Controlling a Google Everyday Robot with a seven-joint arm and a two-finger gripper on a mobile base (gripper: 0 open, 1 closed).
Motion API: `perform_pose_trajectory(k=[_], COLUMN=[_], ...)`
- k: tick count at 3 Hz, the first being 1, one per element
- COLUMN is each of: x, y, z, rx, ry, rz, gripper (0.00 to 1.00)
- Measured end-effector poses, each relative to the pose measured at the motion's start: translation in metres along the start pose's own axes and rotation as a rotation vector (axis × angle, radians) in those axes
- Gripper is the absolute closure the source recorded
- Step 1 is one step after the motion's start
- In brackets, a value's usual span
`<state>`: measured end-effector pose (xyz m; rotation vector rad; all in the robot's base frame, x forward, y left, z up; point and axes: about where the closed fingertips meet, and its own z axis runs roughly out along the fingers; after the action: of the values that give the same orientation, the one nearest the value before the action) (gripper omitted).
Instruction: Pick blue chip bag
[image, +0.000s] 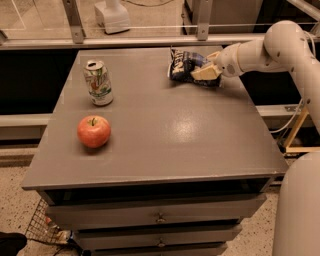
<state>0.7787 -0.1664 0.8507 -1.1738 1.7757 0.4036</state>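
The blue chip bag (184, 66) is a crumpled dark navy foil bag with white lettering, lying at the far right of the grey table (165, 135). My gripper (205, 71) reaches in from the right on the white arm and sits right at the bag's right side, its cream fingers (206, 73) over the bag's edge. The bag rests on the table top.
A green-and-white drink can (98, 83) stands upright at the far left. A red apple (93, 131) lies nearer the front left. The table has drawers below. A metal rail runs behind the table. A wire basket (42, 225) is on the floor at lower left.
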Motion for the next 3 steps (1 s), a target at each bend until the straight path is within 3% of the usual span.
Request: perform_pose_trajectory(k=[1,3], x=[-0.006,-0.084], y=[0.001,0.013], z=[-0.001,-0.062], rx=[0.000,0.029], ry=[0.034,0.118], rz=[-0.017,-0.148], gripper=[1.00,1.00])
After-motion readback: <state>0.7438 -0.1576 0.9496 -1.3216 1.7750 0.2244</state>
